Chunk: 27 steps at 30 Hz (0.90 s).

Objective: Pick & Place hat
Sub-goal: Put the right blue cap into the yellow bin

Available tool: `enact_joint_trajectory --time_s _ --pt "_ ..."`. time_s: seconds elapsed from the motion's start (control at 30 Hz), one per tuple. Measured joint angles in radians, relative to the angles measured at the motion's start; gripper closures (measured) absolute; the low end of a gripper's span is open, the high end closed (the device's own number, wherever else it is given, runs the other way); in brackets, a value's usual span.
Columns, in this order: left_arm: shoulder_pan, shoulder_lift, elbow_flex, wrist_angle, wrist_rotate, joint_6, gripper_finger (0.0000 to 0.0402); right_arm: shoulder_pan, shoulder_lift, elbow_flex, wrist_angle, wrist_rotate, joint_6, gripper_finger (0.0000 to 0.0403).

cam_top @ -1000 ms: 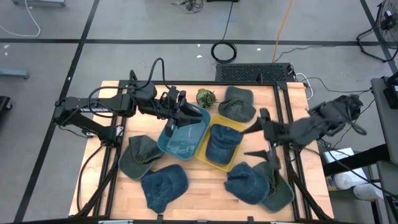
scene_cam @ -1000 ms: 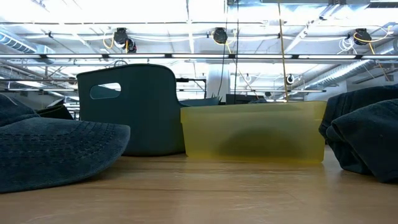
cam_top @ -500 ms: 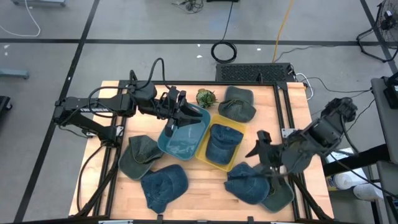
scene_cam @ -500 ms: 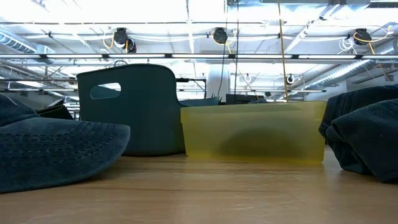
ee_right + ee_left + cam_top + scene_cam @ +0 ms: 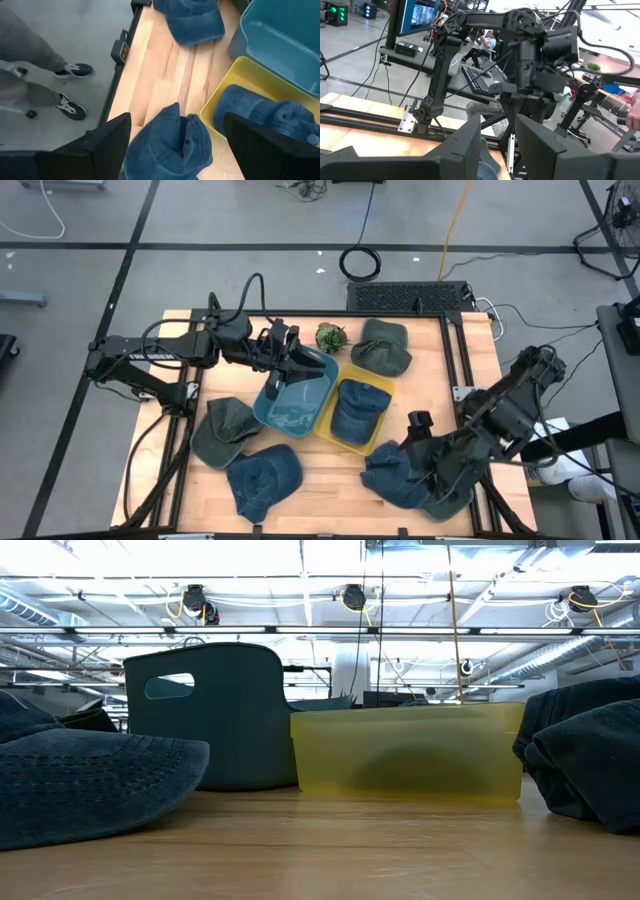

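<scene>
High view, right gripper [image 5: 418, 448] spread above blue hat [image 5: 398, 473], yellow bin [image 5: 352, 416] beside, left gripper [image 5: 284, 367] parted over teal bin [image 5: 297, 402].

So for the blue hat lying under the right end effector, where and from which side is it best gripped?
Probably on the domed crown of the blue hat, coming straight down from above. It lies flat on the table, so the soft raised crown gives fabric to pinch. The right end effector is open, straddling it.
</scene>
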<state>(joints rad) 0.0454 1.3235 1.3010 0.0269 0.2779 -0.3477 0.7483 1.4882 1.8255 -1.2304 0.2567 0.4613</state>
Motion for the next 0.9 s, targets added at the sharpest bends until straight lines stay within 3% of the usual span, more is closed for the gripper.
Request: enact_joint_trajectory --time_s 0.37,0.9 --pt "0.0 0.0 0.0 0.0 0.0 0.0 0.0272 -0.012 0.008 -0.163 0.095 0.001 0.106 0.0098" --pt "0.0 0.0 0.0 0.0 0.0 0.0 0.0273 -0.015 0.007 -0.286 0.127 -0.132 -0.128 0.0099"
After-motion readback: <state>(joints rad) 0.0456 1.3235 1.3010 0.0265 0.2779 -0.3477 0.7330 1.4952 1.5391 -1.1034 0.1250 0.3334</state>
